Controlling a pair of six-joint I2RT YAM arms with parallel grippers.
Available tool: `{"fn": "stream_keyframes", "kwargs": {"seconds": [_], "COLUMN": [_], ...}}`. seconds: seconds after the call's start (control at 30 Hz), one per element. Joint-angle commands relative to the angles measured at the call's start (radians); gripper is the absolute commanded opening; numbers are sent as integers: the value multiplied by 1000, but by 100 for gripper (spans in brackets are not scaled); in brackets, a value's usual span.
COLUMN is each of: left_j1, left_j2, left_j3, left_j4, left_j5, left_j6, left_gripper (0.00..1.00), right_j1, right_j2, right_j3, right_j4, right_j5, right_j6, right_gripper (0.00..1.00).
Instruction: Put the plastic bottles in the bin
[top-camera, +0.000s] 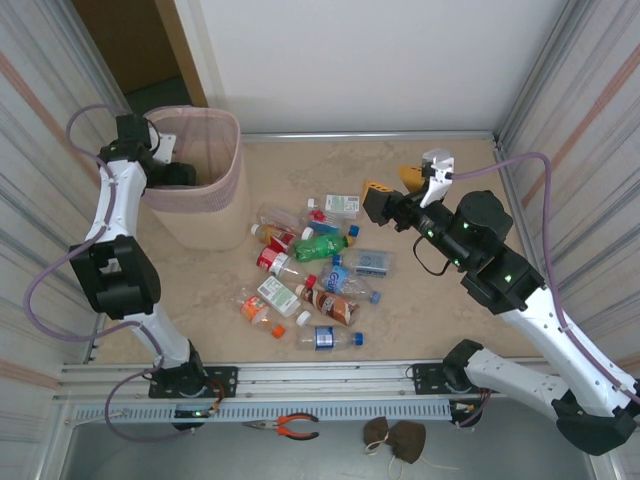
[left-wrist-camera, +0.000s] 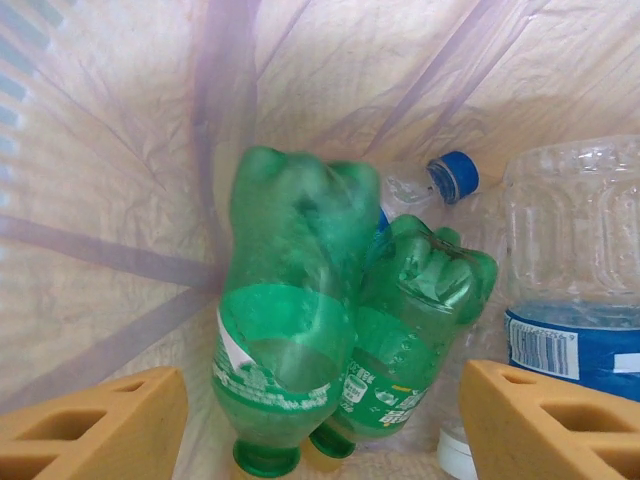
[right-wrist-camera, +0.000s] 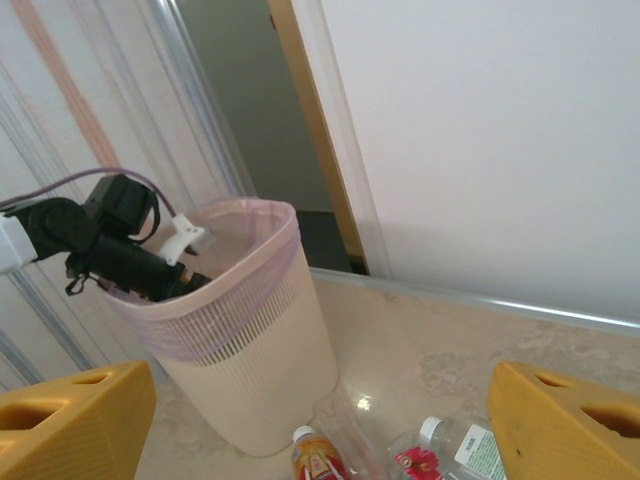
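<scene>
The left gripper (left-wrist-camera: 325, 405) hangs inside the bin (left-wrist-camera: 90, 180), jaws apart and gripping nothing; a blurred green bottle (left-wrist-camera: 285, 320) lies loose just beneath them, against a second green bottle (left-wrist-camera: 420, 330); best to lift straight up, clear of the rim; the right gripper (right-wrist-camera: 320, 410) stands wide and empty, with the other bottles (top-camera: 310, 270) lying near it.

Orange-handled pliers (top-camera: 288, 427) lie on the grey ledge in front of the aluminium rail (top-camera: 330, 378), with a crumpled brown cloth bundle (top-camera: 396, 439) near them to the right. The tabletop (top-camera: 440, 320) is beige and marbled, and it ends at a white wall (top-camera: 370, 60).
</scene>
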Motion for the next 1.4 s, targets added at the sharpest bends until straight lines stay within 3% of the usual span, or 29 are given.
{"fn": "stream_keyframes", "kwargs": {"seconds": [0.0,0.43,0.67,1.07,1.37], "left_j1": [6,6,6,6,6], "left_j2": [-14,-78,-133,-239,-329], "left_j3": [-17,20,53,101,96], "left_j4": [-5,21,33,58,80], "left_j5": [15,158,259,418,502], "left_j6": [12,-24,-63,-154,-207], "left_gripper": [72,73,73,74,76], "right_j1": [-8,-15,-19,3,221], "right_j2": [-1,9,9,32,82], "right_j3": [14,16,-23,-119,-221], "right_j4": [4,-109,-183,-343,-461], "right_j5": [-15,16,-17,-204,-219], "right_j6": [21,39,-32,-341,-645], "right_gripper": [85,85,86,82,82]}}
